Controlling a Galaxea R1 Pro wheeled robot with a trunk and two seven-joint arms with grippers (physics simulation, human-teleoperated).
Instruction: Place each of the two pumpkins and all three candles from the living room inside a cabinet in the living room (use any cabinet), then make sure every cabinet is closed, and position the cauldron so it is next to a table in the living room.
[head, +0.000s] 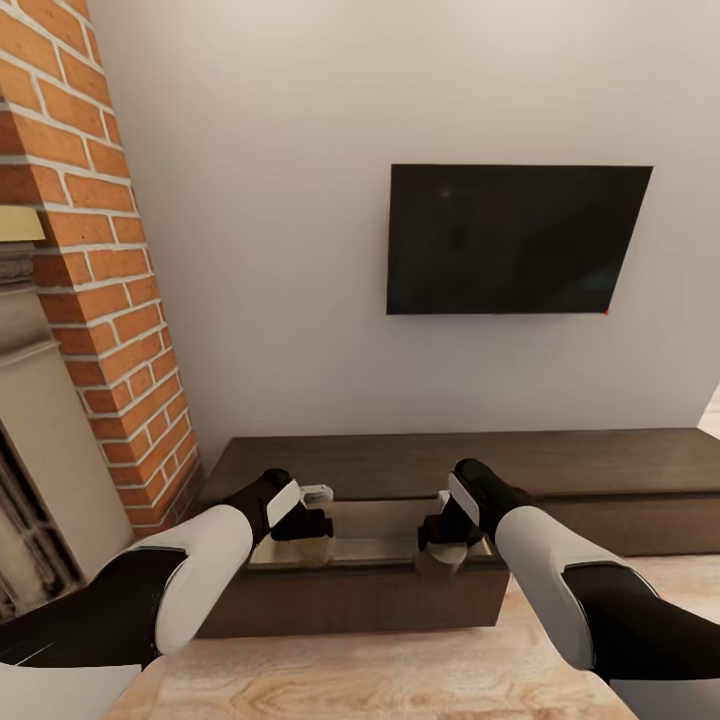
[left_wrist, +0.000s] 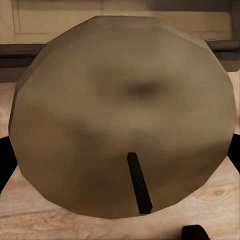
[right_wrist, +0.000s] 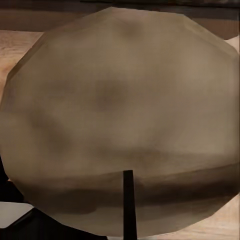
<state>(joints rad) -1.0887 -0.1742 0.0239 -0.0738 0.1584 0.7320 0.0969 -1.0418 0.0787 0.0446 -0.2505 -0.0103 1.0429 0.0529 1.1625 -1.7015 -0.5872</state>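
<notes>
A long, low dark-brown wooden cabinet (head: 560, 462) is seen against the far white wall, beneath a wall-hung black television (head: 515, 238), with a red brick fireplace column (head: 105, 290) at the left. One wide drawer (head: 350, 595) lined in pale wood is pulled out toward the near side. The left gripper (head: 312, 535) is positioned just in front of the left part of the open drawer, and its jaws are closed on a squat round tan candle (left_wrist: 122, 117) with a dark wick. The right gripper (head: 443, 552) is positioned just in front of the drawer's right part, and its jaws are likewise clamped on a second squat tan candle (right_wrist: 120, 120). Both candles are held above the floor just in front of the drawer. Light wood-plank floor (head: 400, 670) is visible in front of the cabinet.
</notes>
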